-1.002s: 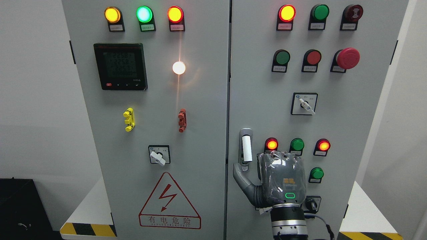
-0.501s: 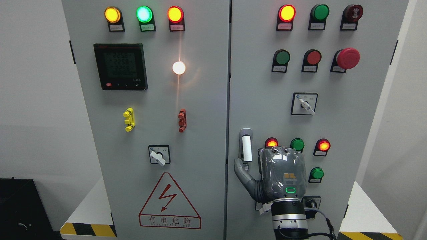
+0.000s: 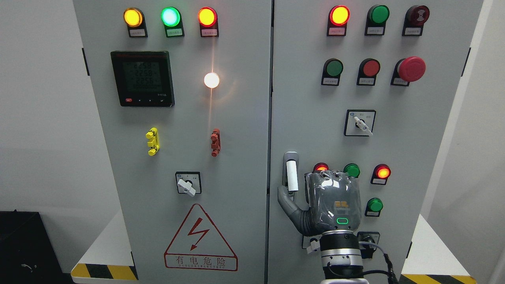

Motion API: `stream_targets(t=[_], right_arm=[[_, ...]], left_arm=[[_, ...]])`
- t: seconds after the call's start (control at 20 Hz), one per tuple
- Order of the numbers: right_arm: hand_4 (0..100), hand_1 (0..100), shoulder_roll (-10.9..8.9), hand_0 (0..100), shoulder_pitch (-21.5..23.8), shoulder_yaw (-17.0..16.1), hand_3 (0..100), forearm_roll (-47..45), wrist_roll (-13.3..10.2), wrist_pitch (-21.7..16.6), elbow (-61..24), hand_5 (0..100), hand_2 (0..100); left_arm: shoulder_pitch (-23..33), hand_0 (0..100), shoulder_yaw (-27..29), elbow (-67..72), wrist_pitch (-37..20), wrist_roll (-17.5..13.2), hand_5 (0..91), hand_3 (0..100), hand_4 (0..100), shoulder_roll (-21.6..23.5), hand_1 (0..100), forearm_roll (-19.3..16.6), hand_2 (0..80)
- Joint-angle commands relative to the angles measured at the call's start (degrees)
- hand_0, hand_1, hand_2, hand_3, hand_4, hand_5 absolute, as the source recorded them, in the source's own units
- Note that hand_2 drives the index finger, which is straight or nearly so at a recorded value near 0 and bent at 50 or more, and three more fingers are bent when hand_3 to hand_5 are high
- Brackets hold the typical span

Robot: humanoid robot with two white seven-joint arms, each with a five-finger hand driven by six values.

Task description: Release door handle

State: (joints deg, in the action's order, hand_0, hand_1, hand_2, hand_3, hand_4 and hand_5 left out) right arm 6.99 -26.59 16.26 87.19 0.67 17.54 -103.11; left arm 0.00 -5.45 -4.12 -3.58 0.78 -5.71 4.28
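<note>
Door handle [image 3: 291, 173] sits on the left edge of the right cabinet door [image 3: 307, 98], upright, a white grip on a metal plate. So the right hand [image 3: 329, 207] is just to the right of it and a bit lower, back of the hand facing the camera. The thumb sticks out left with its tip right under the bottom of the handle, touching or nearly, hard to say. The fingers are curled forward toward the panel and hidden behind the palm, so I can't tell what they're doing, but nothing is wrapped around the white grip. Compared with a second ago the hand has crept up and the thumb has closed in on the handle, and it now covers part of the red lamp [image 3: 320, 167]. I'd say the handle isn't released yet, the thumb is still moving in to press at its bottom end. Left hand isn't showing.
</note>
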Motion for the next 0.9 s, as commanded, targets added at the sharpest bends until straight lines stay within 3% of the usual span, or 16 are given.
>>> stream_targets(t=[0.0,0.85], right_arm=[[100,27,0.04,27,-0.39,-0.09,100,0.00,0.30,0.04,1.07,100,100],[100,28,0.04,37,-0.39,-0.26,100,0.08,0.30,0.13,1.07,100,99]], left_arm=[[0.97,12,0.00,-0.01,-0.02,0.01,0.0,0,0,0.00,56,0.03,0.0],[0.97,12,0.00,0.08,-0.02,0.01,0.0,0,0,0.00,56,-0.06,0.0]])
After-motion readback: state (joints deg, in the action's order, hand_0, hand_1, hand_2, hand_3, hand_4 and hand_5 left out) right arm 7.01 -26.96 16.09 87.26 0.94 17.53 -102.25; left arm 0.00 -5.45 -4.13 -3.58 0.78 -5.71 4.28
